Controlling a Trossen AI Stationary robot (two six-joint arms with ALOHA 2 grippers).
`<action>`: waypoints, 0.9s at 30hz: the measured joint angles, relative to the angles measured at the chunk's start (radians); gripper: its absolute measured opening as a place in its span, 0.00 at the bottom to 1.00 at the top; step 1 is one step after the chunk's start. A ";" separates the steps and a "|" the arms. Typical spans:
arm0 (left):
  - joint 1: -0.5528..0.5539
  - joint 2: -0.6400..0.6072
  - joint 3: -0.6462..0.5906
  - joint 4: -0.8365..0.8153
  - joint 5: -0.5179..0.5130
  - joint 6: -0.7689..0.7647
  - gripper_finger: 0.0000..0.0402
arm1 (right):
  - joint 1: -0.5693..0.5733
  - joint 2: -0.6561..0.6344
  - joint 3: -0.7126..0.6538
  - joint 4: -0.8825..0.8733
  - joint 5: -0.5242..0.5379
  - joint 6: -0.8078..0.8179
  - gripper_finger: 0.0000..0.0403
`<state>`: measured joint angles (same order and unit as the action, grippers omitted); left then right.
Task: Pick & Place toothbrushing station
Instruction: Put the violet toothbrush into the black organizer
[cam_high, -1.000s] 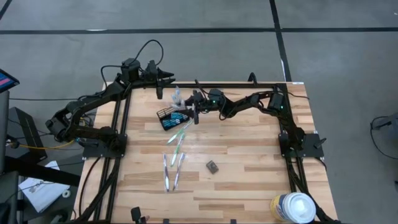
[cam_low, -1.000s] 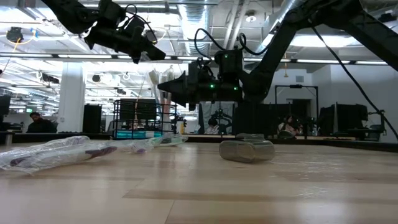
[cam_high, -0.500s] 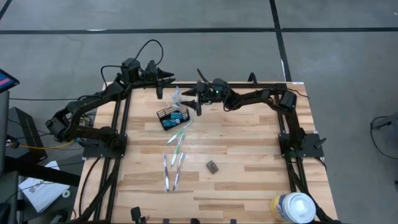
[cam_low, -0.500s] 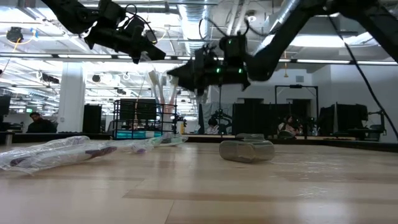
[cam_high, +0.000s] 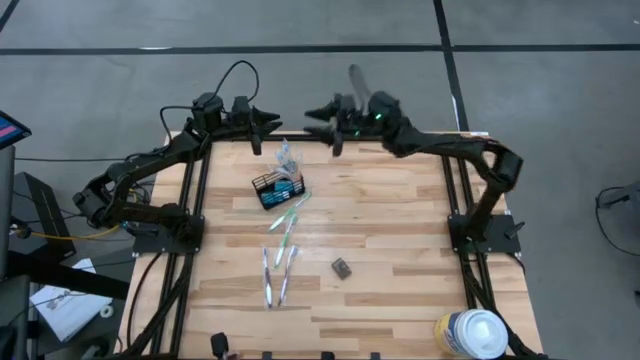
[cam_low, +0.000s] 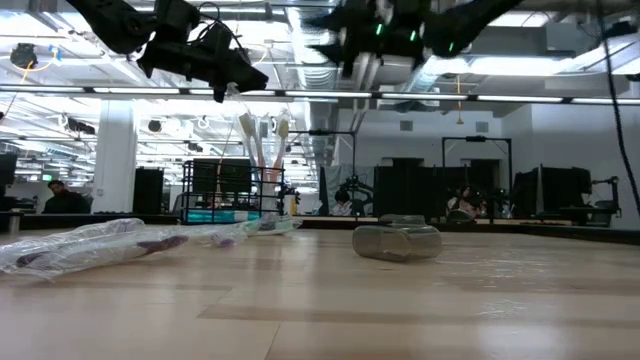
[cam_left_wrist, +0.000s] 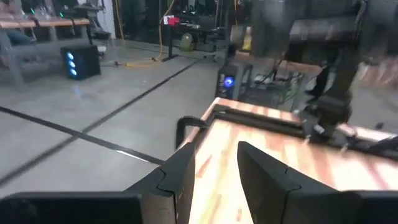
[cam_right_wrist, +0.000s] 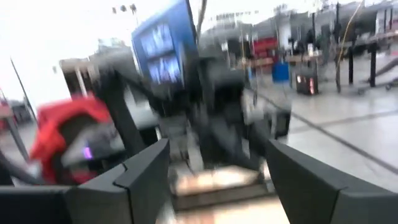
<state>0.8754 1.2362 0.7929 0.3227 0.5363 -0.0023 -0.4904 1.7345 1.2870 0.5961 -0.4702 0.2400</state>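
Table (cam_high: 400, 230) of pale wood fills the high view, with both dark arms raised over its far edge. Right gripper (cam_high: 312, 112) hangs high above the far rim, pointing toward the left arm; in its own wrist view the two fingers (cam_right_wrist: 149, 171) stand wide apart with nothing between them. Left gripper (cam_high: 270, 124) hovers over the far left corner, well above the boards, its fingers (cam_left_wrist: 180, 177) a little apart and empty. At the near right corner stands a large white round canister (cam_high: 470, 333). Black wire-mesh caddy (cam_high: 276, 188) sits on the far left part of the table, just below both grippers and touched by neither — in the low view its toothbrushes (cam_low: 262, 135) stand upright out of it, and a blue-and-white tube (cam_high: 283, 191) lies inside. More toothbrushes lie loose on the wood — two green ones (cam_high: 288, 218) just near the caddy, then a few white and blue ones (cam_high: 276, 274) nearer the front. Small dark grey block (cam_high: 342, 267) lies beside those, apart from them
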 joint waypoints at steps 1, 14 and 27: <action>-0.005 0.000 0.000 0.001 0.008 -0.032 0.29 | 0.000 -0.026 0.020 -0.012 0.000 0.033 0.63; -0.310 -0.079 0.000 -0.056 0.022 -0.265 0.29 | 0.125 -0.130 0.322 -0.110 0.052 0.256 0.63; -0.413 -0.409 0.059 -0.042 -0.003 -0.369 0.20 | 0.252 -0.127 0.365 -0.095 0.051 0.258 0.63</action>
<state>0.4627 0.8274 0.8516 0.2806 0.5335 -0.3710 -0.2384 1.6073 1.6520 0.5008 -0.4190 0.4984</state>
